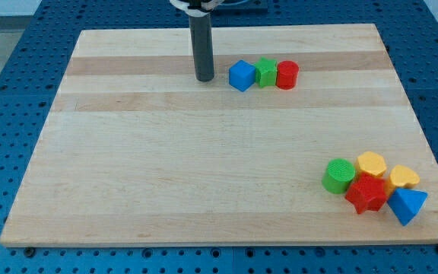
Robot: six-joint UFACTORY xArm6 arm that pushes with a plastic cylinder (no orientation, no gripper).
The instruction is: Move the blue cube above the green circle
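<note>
A: What colours at twelve o'clock?
B: A blue cube [241,75], a green star-like block [265,72], a red cylinder [287,75]; a dark grey rod [203,46].
A: At four o'clock?
B: A green circle [338,176], a red star [366,192], two yellow blocks [371,163] [404,177], a blue triangular block [407,205], on a pale striped wooden board [166,167].

Pale matt wooden board [204,167]; blue cube [241,75] smooth plastic.

Blue blocks: we count two, the blue cube [241,75] and a blue triangular block [407,205].
Green blocks: we count two, the green circle [339,176] and a green star-like block [265,72].
Red blocks: we count two, a red cylinder [287,75] and a red star [366,192].
Yellow blocks: we count two, a yellow hexagon [371,164] and a yellow heart-like block [404,177].
Total blocks: we count eight.
Worktop [166,167]: we count one.
</note>
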